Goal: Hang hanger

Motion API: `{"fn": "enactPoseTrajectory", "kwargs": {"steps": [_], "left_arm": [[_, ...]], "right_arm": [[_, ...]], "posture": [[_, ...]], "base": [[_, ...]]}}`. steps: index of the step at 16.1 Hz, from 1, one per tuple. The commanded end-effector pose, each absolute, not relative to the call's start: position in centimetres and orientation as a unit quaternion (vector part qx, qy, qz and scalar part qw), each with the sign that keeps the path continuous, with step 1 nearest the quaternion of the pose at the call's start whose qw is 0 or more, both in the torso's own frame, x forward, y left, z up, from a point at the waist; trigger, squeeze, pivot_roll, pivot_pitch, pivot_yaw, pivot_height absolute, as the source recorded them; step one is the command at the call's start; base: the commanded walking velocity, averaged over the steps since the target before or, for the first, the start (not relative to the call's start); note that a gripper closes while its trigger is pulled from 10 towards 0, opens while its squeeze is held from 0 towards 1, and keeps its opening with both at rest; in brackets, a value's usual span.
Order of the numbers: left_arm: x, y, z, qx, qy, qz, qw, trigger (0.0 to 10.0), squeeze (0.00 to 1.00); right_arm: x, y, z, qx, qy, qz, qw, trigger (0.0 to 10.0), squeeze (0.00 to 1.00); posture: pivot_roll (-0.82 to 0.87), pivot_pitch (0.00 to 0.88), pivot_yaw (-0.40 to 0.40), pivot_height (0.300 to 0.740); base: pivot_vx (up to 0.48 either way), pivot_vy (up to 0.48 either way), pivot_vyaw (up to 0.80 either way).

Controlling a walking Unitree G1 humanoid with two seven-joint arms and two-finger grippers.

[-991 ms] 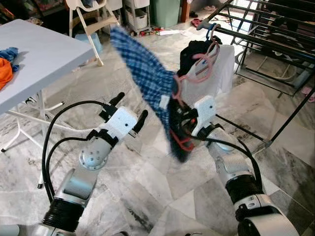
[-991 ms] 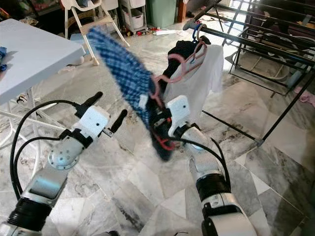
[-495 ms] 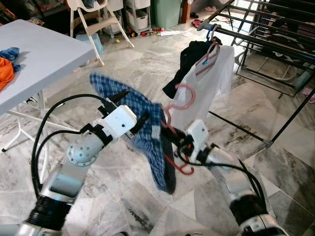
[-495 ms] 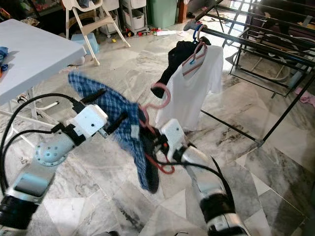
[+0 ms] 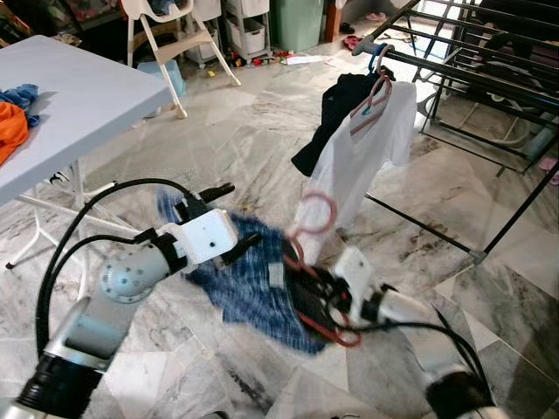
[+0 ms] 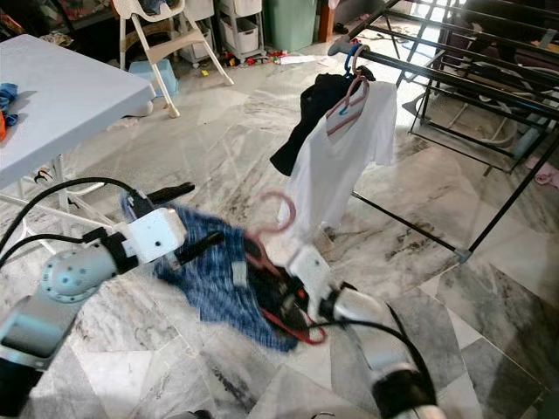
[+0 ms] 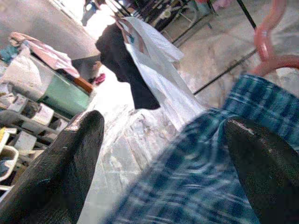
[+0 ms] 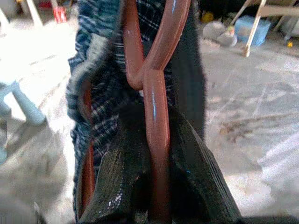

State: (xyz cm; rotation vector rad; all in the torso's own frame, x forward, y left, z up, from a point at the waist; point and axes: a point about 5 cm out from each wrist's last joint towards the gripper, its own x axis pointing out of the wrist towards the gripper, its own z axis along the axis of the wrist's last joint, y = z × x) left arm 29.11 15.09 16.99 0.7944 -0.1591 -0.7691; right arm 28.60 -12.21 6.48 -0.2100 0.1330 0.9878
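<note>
Low over the marble floor (image 5: 218,113), near the robot, your right hand (image 8: 156,186) is clamped on one shoulder arm of the pink hanger (image 5: 312,218), which carries a blue plaid garment (image 5: 249,284). Your left hand (image 5: 229,220) sits on the left with fingers spread, the plaid cloth lying between them, though motion blur makes contact hard to judge. You're in the carrying step. Next you need to raise the hook toward the far-right drying rack (image 5: 463,65), beside the white shirt (image 5: 362,148) hanging there.
</note>
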Motion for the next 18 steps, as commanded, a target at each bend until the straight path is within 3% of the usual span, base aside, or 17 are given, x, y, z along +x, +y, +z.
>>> {"fn": "enactPoseTrajectory", "kwargs": {"steps": [1, 11, 18], "left_arm": [[28.9, 15.4, 16.8, 0.382, -0.063, -0.378, 0.841, 10.0, 0.00], [28.1, 16.6, 17.1, 0.333, 0.009, -0.470, 0.817, 10.0, 0.00], [29.6, 18.4, 18.7, 0.351, 0.003, -0.432, 0.831, 10.0, 0.00]], "right_arm": [[28.5, -12.0, 7.0, -0.115, 0.048, 0.490, 0.863, 10.0, 0.00], [28.1, -12.8, 6.5, -0.169, 0.048, 0.501, 0.848, 10.0, 0.00], [29.2, -13.3, 7.4, -0.218, 0.015, 0.470, 0.855, 10.0, 0.00]], "posture": [[-0.06, 0.089, 0.067, 0.740], [-0.06, 0.091, 0.066, 0.740], [-0.05, 0.099, 0.062, 0.740]], "base": [[0.000, 0.000, 0.00], [0.000, 0.000, 0.00], [0.000, 0.000, 0.00]]}}
